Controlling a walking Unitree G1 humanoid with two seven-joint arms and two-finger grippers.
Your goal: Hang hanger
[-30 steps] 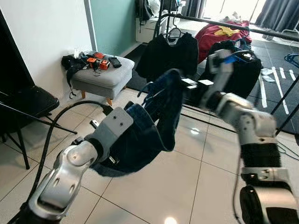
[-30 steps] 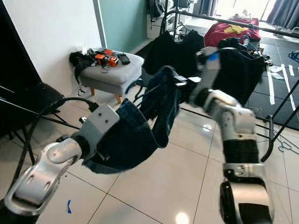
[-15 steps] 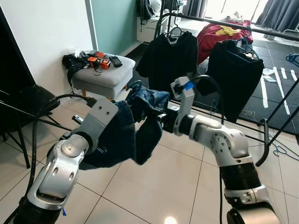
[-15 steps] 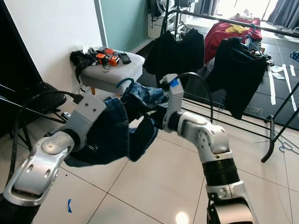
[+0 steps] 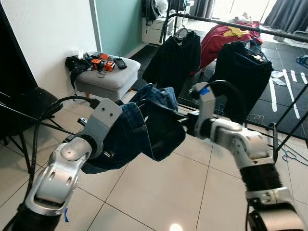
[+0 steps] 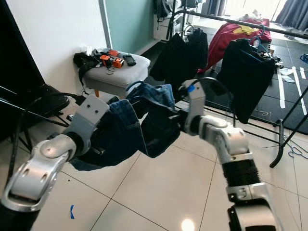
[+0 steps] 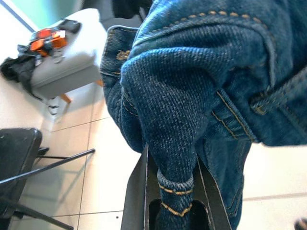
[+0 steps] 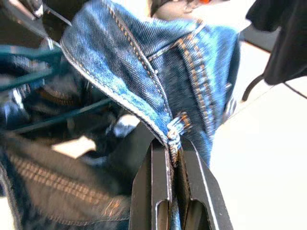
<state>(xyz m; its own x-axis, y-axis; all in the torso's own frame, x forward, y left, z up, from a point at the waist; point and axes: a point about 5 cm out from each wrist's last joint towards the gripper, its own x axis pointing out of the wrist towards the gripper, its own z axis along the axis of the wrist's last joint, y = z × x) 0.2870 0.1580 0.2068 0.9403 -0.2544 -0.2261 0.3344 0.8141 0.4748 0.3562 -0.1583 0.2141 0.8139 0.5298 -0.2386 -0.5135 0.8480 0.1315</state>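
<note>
**Jeans held between both arms, rack not yet reached**

I have the jeans point(image 5: 144, 127) slung between my two arms in front of the chest, above the tiled floor point(image 5: 159, 192). In the left wrist view the left gripper point(image 7: 175, 191) has its fingers pinching a thick roll of denim. In the right wrist view the right gripper point(image 8: 173, 158) has its fingers pressed together on a stitched edge of the waistband.

The hanger point(image 8: 33, 84) is the thing I care about. I see it as dark teal bars threaded among the denim folds in the right wrist view, and what looks like its hook point(image 6: 131, 85) curls up just above the bundle in the right eye view. So it rides inside the garment, well apart from the clothes rail point(image 5: 231, 23).

What changed: a second ago my right arm was stretched far out toward the rack with the cloth hanging long. Half a second ago it had folded in low across the bundle. Now it sits further right, and the denim is gathered into a tighter lump. The black garments point(image 5: 175, 60) also look shifted on the rail, though my head may have moved.

My reading is that I am regathering, not hanging yet. The hook still has to be brought up over the rail.
</note>
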